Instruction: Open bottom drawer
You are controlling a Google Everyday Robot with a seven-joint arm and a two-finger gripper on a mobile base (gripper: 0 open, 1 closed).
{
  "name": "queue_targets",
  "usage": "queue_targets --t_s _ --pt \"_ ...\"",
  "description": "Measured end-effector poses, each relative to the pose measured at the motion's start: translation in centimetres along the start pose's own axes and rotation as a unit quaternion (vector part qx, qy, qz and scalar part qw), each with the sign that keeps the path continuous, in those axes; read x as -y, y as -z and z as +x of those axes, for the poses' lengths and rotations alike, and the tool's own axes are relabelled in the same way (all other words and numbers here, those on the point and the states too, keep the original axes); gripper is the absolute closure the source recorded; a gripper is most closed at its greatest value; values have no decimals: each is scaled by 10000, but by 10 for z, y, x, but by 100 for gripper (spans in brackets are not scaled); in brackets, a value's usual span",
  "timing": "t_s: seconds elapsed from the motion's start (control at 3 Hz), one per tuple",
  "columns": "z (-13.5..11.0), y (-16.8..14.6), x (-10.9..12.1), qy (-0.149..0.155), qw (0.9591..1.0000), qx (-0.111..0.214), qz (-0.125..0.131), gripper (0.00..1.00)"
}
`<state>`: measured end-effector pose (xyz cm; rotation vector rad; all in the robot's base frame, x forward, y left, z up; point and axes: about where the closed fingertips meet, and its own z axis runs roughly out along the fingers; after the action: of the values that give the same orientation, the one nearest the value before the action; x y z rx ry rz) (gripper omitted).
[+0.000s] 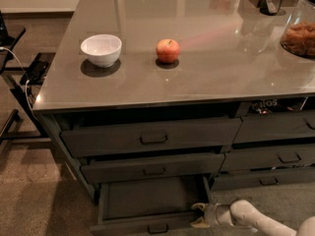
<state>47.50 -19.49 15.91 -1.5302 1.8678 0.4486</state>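
Bottom drawer, wide, dark-grey, thin-fronted (147,199): standing well out, immediately left of the hand. White two-finger gripper (198,216): fingers (199,208) spread, straddling the front panel's right end. Handling: draw straight outward, since an off-centre hold may skew it. Above the hand: taller dark-grey drawers (152,167)

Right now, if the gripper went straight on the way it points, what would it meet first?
The gripper, low right, pointing left, would likely meet the right front corner of the bottom drawer.
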Motion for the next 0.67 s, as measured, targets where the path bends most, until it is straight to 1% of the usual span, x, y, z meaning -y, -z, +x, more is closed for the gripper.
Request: queue_targets --t_s 0.33,0.67 --pt "9 2 -17 -120 9999 69 -15 100" --pt "3 7 -17 -120 9999 69 -15 84"
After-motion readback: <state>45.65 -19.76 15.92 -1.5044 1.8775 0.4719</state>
